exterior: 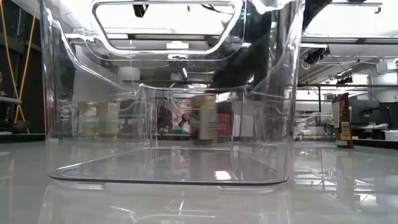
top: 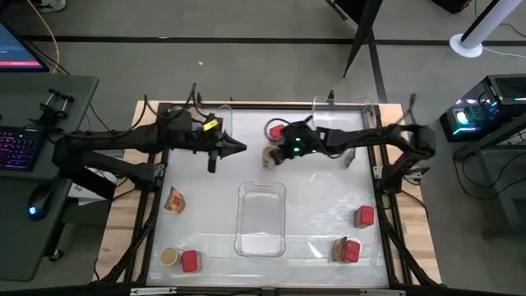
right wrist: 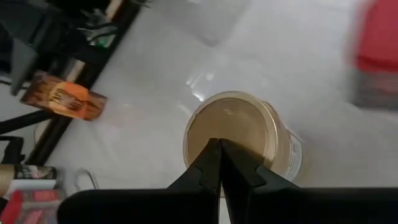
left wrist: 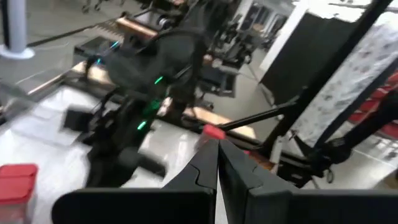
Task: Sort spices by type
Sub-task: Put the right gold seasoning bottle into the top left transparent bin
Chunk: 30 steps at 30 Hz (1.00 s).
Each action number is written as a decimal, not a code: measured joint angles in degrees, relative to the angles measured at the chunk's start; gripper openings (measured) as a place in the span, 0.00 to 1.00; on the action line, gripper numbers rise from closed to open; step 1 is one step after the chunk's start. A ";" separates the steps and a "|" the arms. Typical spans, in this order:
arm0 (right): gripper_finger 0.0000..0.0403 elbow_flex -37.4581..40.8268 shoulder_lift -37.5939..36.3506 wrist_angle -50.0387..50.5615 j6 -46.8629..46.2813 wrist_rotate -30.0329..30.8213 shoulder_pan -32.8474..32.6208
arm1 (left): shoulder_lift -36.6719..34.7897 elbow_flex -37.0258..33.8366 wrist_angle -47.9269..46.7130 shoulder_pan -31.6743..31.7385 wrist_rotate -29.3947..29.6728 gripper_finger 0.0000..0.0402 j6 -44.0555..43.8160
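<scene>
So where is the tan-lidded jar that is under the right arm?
In the high view the jar stands at the table's far middle, just below the right gripper, beside a red container and beyond the central clear tray.

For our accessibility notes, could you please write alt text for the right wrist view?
The right gripper, jaws shut, hangs directly above a round jar with a tan lid standing on the white table. An orange foil packet lies farther off, and a red box shows blurred at the edge.
</scene>
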State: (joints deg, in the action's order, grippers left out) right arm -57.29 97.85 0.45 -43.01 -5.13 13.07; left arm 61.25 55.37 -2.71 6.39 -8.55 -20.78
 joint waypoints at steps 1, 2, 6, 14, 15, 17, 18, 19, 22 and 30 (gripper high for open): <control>0.00 -2.25 1.72 -0.04 0.87 -0.29 -0.31 | -0.77 0.00 0.14 -0.43 0.10 0.00 0.02; 0.00 -4.65 3.35 0.12 2.03 -0.85 -0.57 | -1.67 0.00 0.06 -0.74 0.16 0.00 0.02; 0.00 -13.35 8.09 1.90 7.01 -3.26 -1.24 | -4.80 0.00 -0.12 -1.34 0.33 0.00 1.52; 0.00 -25.02 2.37 16.61 19.05 -3.50 0.32 | -8.71 0.02 -2.84 -1.57 2.12 0.00 5.24; 0.00 -25.52 1.09 19.38 20.28 -2.42 0.62 | -8.67 0.04 -3.83 -1.55 3.76 0.00 5.35; 0.00 -25.83 -2.27 23.80 22.11 -0.03 1.29 | -7.58 0.04 -5.26 -0.91 5.67 0.01 5.83; 0.00 -25.88 -4.22 26.05 22.56 1.37 1.53 | -6.66 0.16 -5.38 -0.42 5.69 0.02 6.09; 0.00 -25.93 -6.34 28.25 22.56 2.81 1.73 | -5.60 0.65 -6.41 0.09 5.69 0.04 6.41; 0.00 -26.13 -12.02 35.27 22.54 7.05 1.96 | -0.29 5.39 -11.28 1.73 4.50 0.12 9.78; 0.00 -26.11 -22.96 50.46 15.66 13.41 1.06 | 19.33 23.65 -37.44 4.17 5.72 0.49 23.91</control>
State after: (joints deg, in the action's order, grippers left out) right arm -83.40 74.89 50.91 -27.34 8.28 14.13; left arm 80.58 79.02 -40.14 10.55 -2.82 3.14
